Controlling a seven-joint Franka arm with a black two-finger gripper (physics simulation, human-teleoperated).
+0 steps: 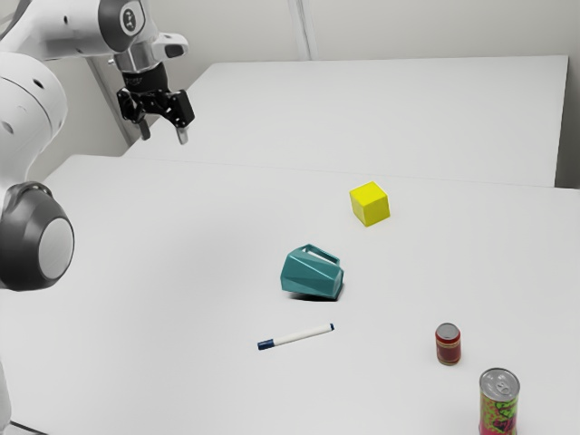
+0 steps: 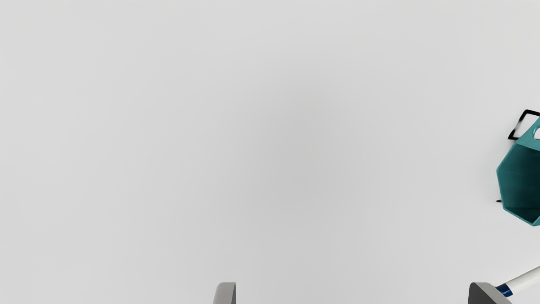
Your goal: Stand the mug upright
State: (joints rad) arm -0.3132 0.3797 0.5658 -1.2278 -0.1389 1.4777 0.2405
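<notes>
White surface (image 1: 172, 299), bare over a wide stretch. Fingers (image 1: 182, 137) spread apart, grasping nothing, raised at the exterior view's far left. Teal faceted mug (image 1: 308, 275) mid-surface, on its side, mouth (image 2: 521, 181) toward the arm (image 1: 68, 25), well in from the far edge. Righting it is what's left. Open room on the arm's side; blue-capped marker (image 1: 299, 338) close on the near side, yellow cube (image 1: 370, 205) beyond. Small red can (image 1: 448, 344), taller can (image 1: 499, 403) near right, well apart.

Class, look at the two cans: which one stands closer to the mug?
The short, dark-red can. The taller can, with green and pink on its side, stands farther from the mug, toward the exterior view's bottom right corner.
</notes>
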